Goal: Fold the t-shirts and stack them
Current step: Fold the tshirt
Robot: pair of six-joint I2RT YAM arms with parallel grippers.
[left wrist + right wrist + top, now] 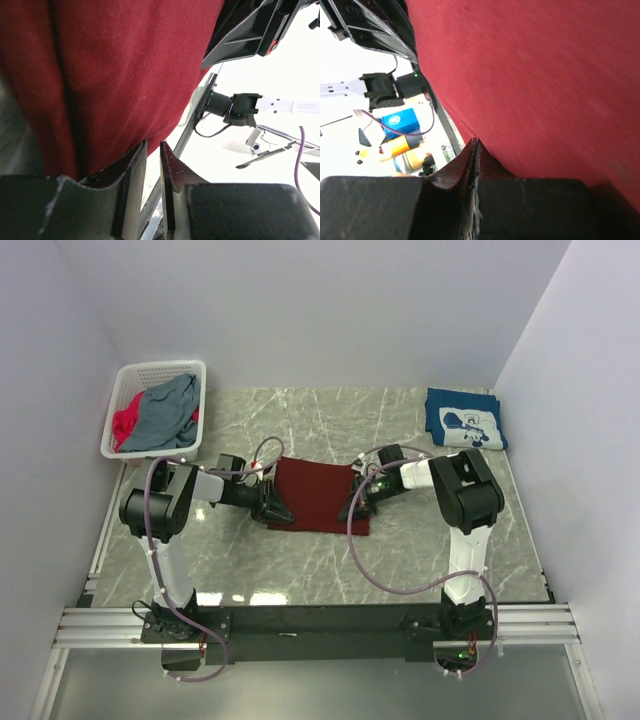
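Note:
The maroon t-shirt point(318, 495) lies folded as a rectangle in the middle of the table. My left gripper point(278, 510) is at its near left corner. In the left wrist view its jaws point(153, 144) stand a narrow gap apart with nothing between them, and the maroon cloth point(125, 65) hangs just past the tips. My right gripper point(352, 508) is at the shirt's near right edge. Its jaws point(474, 141) are pressed together at the edge of the maroon cloth point(535, 75). A folded navy t-shirt point(463, 418) with a white print lies at the back right.
A white lattice basket point(130, 380) stands at the back left, holding a grey-blue shirt point(168, 412) and a bright-pink one point(125, 425). White walls close in the table on three sides. Both arms' cables loop over the marble tabletop point(300, 560).

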